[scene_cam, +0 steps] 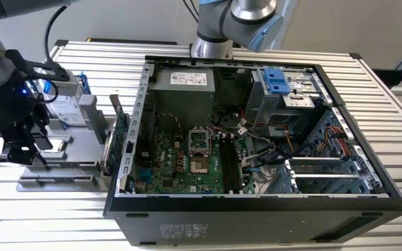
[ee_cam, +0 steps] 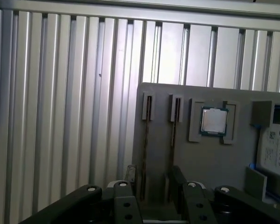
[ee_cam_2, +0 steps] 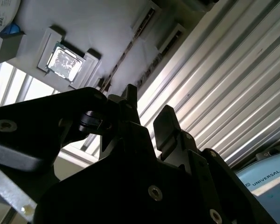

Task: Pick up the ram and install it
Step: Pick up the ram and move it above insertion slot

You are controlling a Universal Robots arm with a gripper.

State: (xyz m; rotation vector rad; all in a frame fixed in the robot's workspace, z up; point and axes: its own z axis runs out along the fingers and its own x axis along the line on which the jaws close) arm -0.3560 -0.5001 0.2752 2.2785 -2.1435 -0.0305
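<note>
The ram (ee_cam: 144,140) shows as a thin dark stick standing on edge in a long slot of the grey holder tray (ee_cam: 210,168); in the second wrist view the ram (ee_cam_2: 127,50) is a narrow strip running across that tray. My gripper (ee_cam: 154,179) hovers over the tray, open, its two black fingers astride the ram's line with nothing between them. In the exterior view the gripper (scene_cam: 25,154) hangs above the tray (scene_cam: 68,172) at the exterior view's left, apart from the open computer case (scene_cam: 257,198). The motherboard's black slots (scene_cam: 230,162) lie inside the case.
A processor chip (ee_cam: 213,120) sits in a square pocket of the tray, and a silver hard drive (scene_cam: 68,111) with blue rails lies past it. A green expansion card (scene_cam: 121,130) stands by the case's left wall. Cables (scene_cam: 271,151) crowd the case beside the slots. The table is ribbed metal.
</note>
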